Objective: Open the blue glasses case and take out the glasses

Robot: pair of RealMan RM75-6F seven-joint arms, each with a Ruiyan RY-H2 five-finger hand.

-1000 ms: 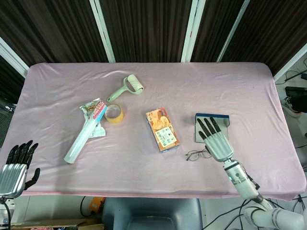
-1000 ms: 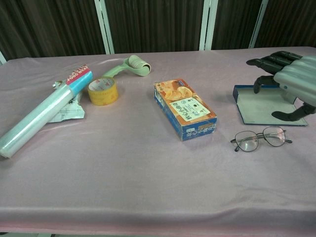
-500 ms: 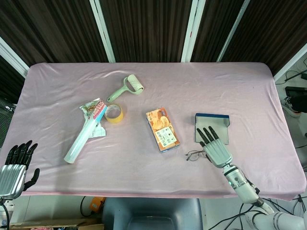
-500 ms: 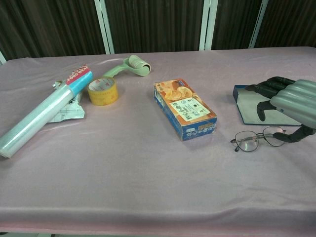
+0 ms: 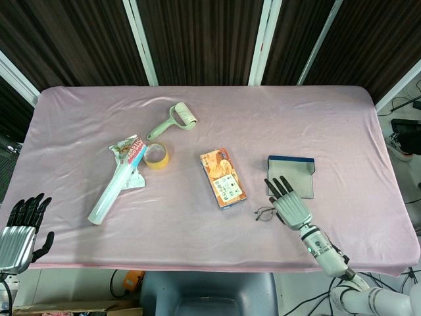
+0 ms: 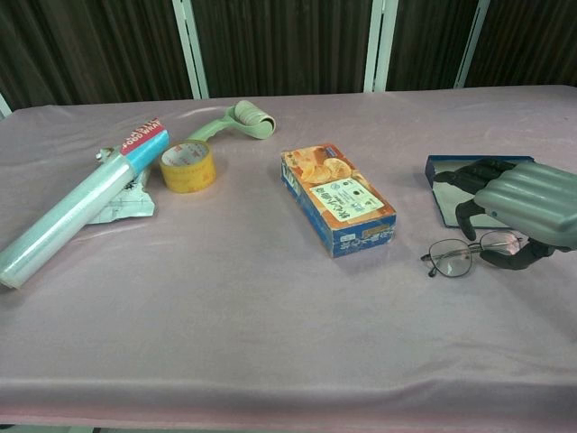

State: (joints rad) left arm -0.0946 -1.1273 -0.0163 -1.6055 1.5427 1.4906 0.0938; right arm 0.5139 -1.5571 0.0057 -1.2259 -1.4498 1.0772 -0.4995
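Observation:
The blue glasses case (image 5: 291, 174) (image 6: 445, 188) lies open and flat on the pink cloth, its grey lining up and nothing in it. The thin-rimmed glasses (image 5: 266, 213) (image 6: 458, 255) rest on the cloth just in front of the case. My right hand (image 5: 289, 204) (image 6: 517, 204) hovers low over the right half of the glasses and the case's near edge, fingers spread and holding nothing. It hides the right lens in the head view. My left hand (image 5: 20, 230) hangs open over the table's near left corner.
A blue-and-orange snack box (image 5: 223, 177) (image 6: 338, 199) lies left of the case. Further left are a yellow tape roll (image 5: 156, 155), a film roll (image 5: 115, 183) on a packet, and a green lint roller (image 5: 175, 121).
My right hand has drawn back from over the case toward the near edge and dropped lower, now over the glasses. The left hand has barely moved.

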